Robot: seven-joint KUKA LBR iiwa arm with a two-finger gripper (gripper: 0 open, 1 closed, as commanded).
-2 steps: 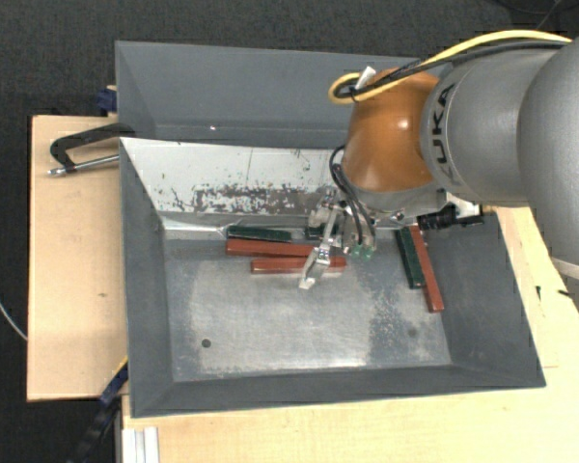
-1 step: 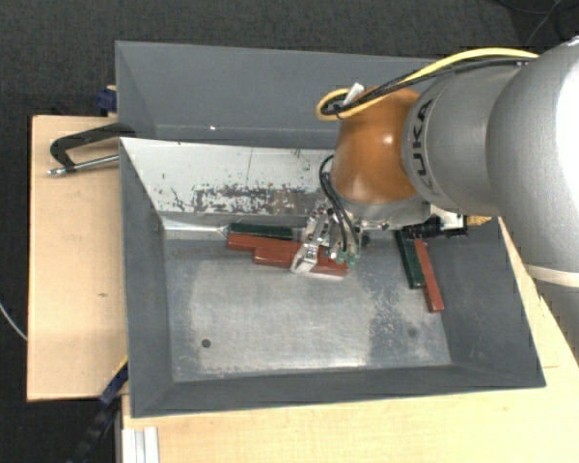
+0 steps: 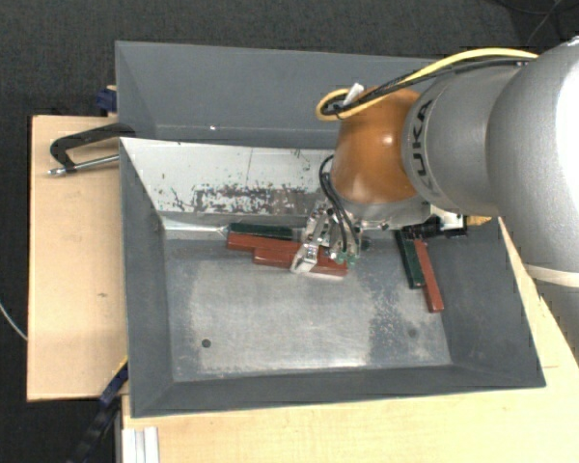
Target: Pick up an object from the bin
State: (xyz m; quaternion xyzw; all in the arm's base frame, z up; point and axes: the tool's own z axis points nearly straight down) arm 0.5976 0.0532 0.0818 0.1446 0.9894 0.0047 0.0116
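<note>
My gripper (image 3: pixel 326 249) sits low over the right end of the red-brown bar (image 3: pixel 265 250), which lies near the back wall of the bin (image 3: pixel 270 336), long axis running leftward from me, dark green bar (image 3: pixel 261 231) just behind it; gripper opening and any hold: cannot tell.

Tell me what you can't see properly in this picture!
Camera view:
- Red-brown blocks: right end hidden under the claw.
- Red strip and green strip on the right: top ends covered by the arm.
- Dark speck on the bin floor: too small to identify.
</note>
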